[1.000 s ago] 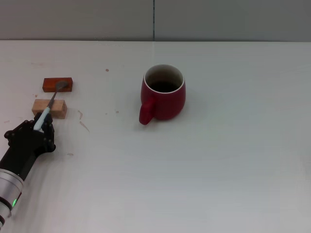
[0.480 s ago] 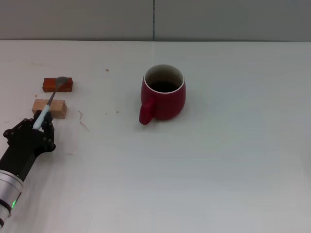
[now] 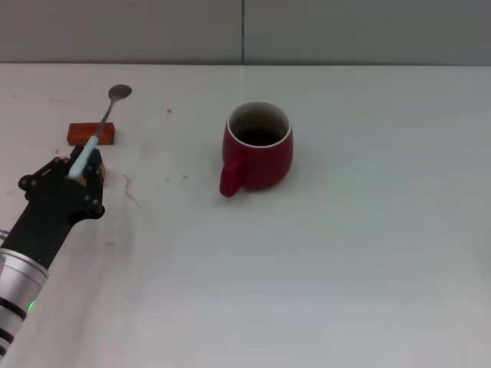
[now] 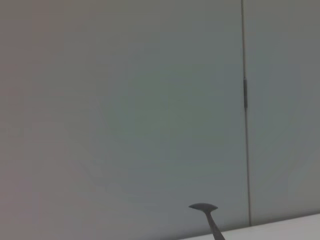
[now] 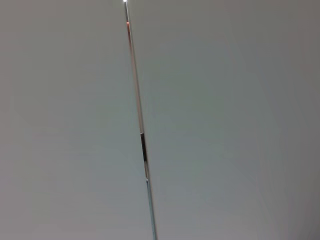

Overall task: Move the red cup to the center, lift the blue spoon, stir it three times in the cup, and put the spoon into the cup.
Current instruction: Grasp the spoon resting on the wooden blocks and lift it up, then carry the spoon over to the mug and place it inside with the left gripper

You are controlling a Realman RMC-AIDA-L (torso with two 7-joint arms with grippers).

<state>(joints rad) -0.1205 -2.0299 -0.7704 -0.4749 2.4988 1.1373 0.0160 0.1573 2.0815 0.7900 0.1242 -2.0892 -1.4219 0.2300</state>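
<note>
1. The head view shows the left gripper (image 3: 79,170) clamped on the blue spoon (image 3: 98,133); the left wrist view shows only its grey bowl (image 4: 203,207).
2. The spoon, far left, has a pale blue handle; the red cup (image 3: 258,146) stands in the middle.

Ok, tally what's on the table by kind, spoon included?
Cups: 1, the red cup.
Spoons: 1, the blue spoon, held in the left gripper.
Blocks: 2, the red-orange block and the tan block, mostly hidden.
Total: 4.
</note>
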